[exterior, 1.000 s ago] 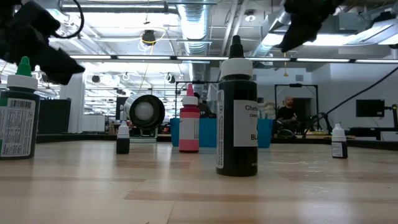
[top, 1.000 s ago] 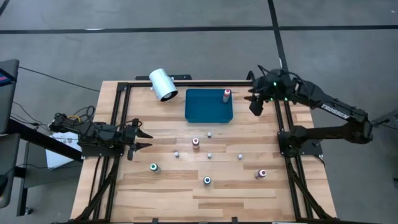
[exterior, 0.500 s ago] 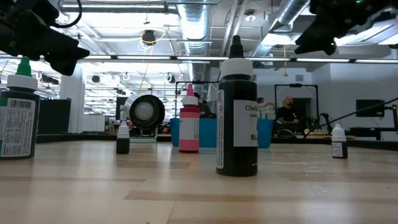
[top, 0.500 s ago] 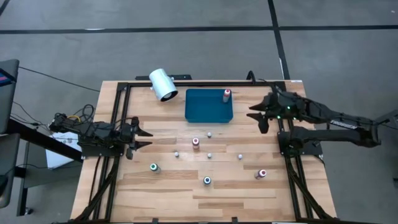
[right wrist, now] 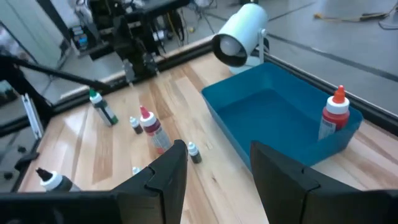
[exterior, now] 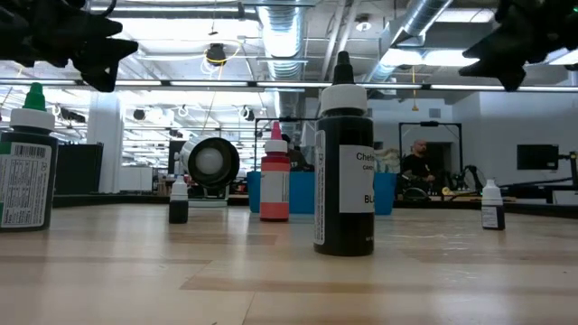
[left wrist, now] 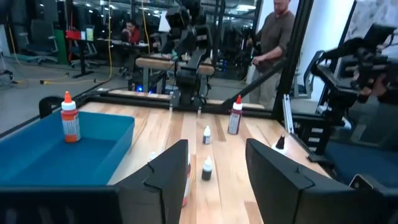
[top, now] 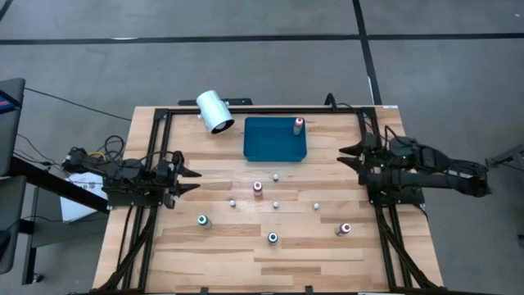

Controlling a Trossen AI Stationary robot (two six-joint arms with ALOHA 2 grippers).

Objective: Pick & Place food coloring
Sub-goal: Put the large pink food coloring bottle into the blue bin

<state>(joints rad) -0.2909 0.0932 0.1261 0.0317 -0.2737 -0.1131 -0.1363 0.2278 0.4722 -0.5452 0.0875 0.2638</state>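
Two grippers, both with jaws parted and nothing between them: the right gripper (top: 350, 154) hovers at the table's right edge, the left gripper (top: 185, 180) at the left edge, each pointing inward. One red-topped bottle (top: 299, 124) stands in the blue tray (top: 270, 143) at the far side. Four more food coloring bottles (top: 258, 188) stand scattered on the wooden table (top: 327, 262), nearer. Left of the tray lies a white cylinder (top: 214, 111).
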